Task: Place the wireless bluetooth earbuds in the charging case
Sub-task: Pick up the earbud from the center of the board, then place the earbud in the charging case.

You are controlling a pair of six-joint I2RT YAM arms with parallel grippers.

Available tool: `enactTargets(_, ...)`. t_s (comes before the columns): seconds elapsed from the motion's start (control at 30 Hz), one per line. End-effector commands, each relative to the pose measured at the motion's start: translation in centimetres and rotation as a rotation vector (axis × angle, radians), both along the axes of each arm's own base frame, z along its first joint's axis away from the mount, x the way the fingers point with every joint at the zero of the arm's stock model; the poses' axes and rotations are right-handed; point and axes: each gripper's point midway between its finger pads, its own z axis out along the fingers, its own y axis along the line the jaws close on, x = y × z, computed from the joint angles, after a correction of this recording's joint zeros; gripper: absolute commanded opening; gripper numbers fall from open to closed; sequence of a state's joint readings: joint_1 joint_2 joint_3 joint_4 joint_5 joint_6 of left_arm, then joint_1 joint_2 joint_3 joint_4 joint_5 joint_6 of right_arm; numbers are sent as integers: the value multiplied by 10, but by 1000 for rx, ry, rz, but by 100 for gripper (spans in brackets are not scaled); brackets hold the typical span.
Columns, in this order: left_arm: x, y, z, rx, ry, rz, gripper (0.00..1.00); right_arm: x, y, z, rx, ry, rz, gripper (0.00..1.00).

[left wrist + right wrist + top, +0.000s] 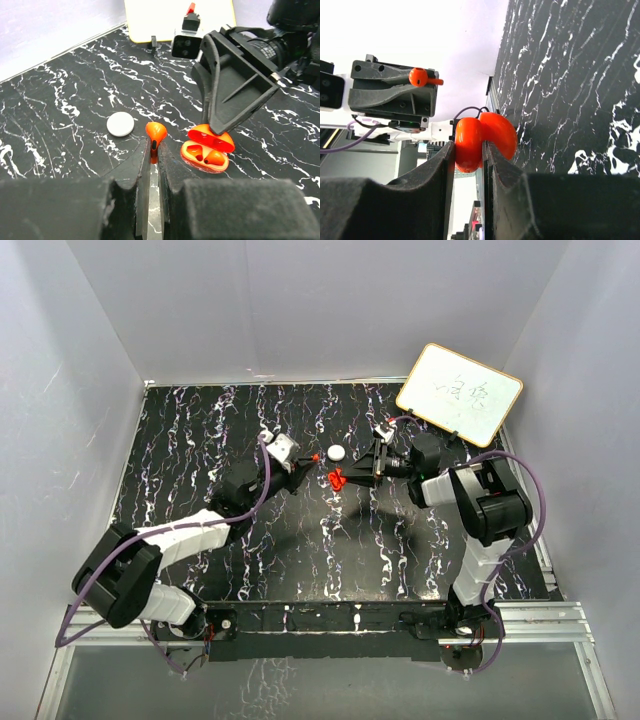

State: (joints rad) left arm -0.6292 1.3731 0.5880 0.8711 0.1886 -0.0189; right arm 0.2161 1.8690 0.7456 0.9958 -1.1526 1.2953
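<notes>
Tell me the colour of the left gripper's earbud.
The earbud is orange-red; see the left wrist view.

We see the bulb of the orange-red plastic earbud (pixel 156 132), but its stem's end sinks out of sight between the left gripper's black fingers (pixel 122 200). The right gripper's black fingers (pixel 216 92) cover the rear of the lid of the orange-red charging case (pixel 192 152); from the right wrist its inside is turned away. From above both pieces are small but can be made out. The scribble on the white wood-framed board (pixel 460 392) is unreadable, and the left wrist view crops its top.
</notes>
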Motion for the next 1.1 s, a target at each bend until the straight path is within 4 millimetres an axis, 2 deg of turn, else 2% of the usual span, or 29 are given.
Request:
enactTargets(0.0, -1, -15, 31, -63, -71, -84, 0, 6, 6, 38, 87, -103, 35, 0)
enactTargets(0.33, -11, -24, 32, -93, -100, -155, 0, 3, 6, 48, 171, -63, 77, 0)
enactTargets(1.07, -16, -33, 35, -131, -140, -217, 0, 10, 9, 37, 140, -16, 40, 0)
